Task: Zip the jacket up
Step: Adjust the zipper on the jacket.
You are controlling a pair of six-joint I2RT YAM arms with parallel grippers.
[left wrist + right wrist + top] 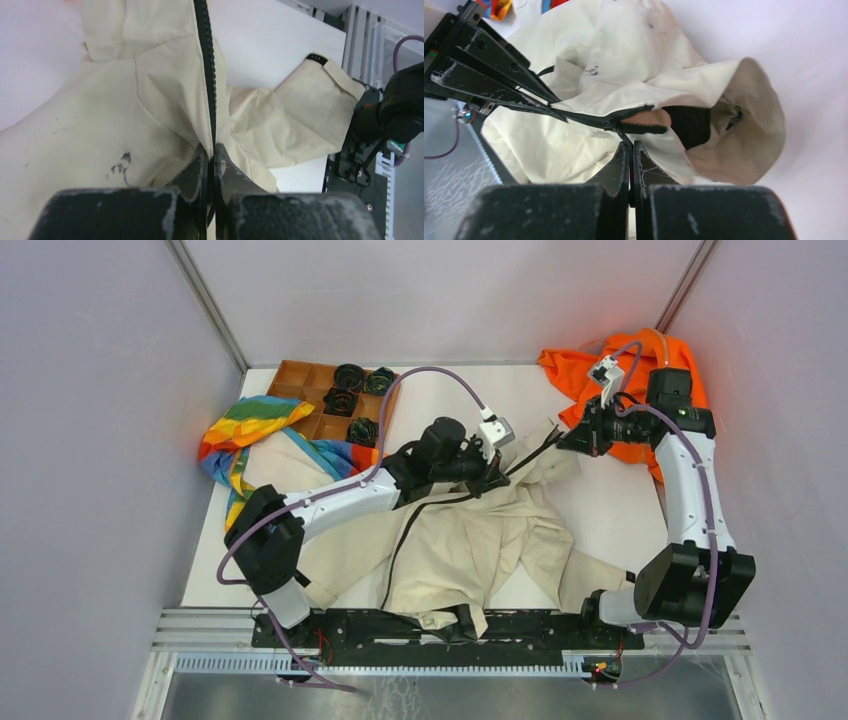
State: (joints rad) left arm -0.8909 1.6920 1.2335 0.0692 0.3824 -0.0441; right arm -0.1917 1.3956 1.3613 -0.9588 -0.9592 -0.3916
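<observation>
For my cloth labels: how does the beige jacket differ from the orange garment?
The jacket is cream and spread mid-scene; the orange garment is bright and bunched far right. The left claw grips the jacket's zipper and the right claw grips the zipper's pull; neither grips the orange garment. Both are crumpled fabric.

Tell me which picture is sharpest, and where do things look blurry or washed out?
Top view: evenly lit and sharp throughout, the jacket showing only soft shadows. Left wrist view: zipper crisp, left gripper near the lens slightly soft, table washed-out white. Right wrist view: right gripper soft too, jacket sharp.
</observation>
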